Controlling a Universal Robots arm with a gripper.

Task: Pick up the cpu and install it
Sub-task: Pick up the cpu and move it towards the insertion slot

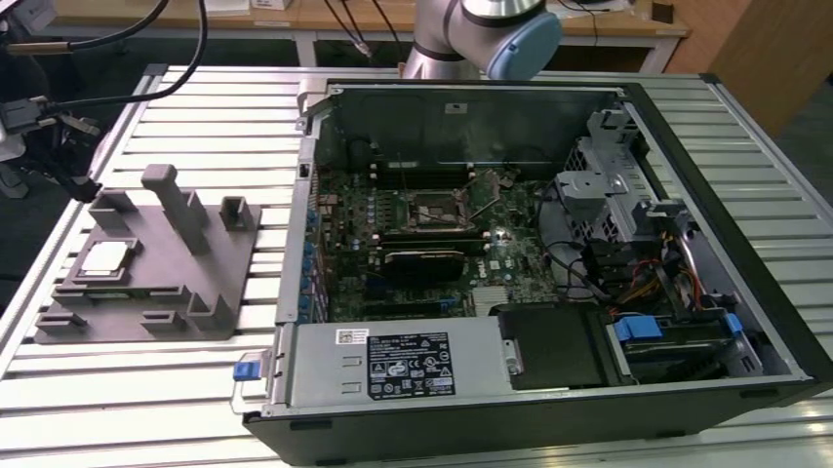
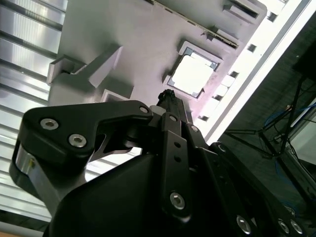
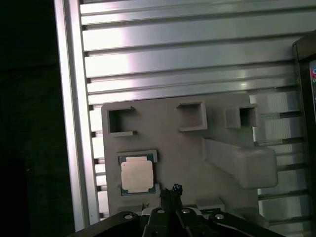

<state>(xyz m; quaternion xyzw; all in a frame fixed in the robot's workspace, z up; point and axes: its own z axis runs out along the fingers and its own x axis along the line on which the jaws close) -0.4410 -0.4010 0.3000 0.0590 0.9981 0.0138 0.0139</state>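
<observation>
The cpu (image 1: pixel 108 255) lies in its recess on the grey tray (image 1: pixel 163 288), near the bench (image 1: pixel 156 400) edge, with tall posts (image 1: pixel 176 210) beside it. The tool (image 3: pixel 173 189) hangs closed and empty above the tray, close to the cpu. An open computer case (image 1: pixel 456 127) stands alongside.

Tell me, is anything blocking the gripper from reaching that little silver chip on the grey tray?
Nothing visible does. In the first wrist view the cpu lies uncovered in its recess on the grey tray, and only bare tray shows between it and the gripper. The tray's upright posts stand aside.
</observation>
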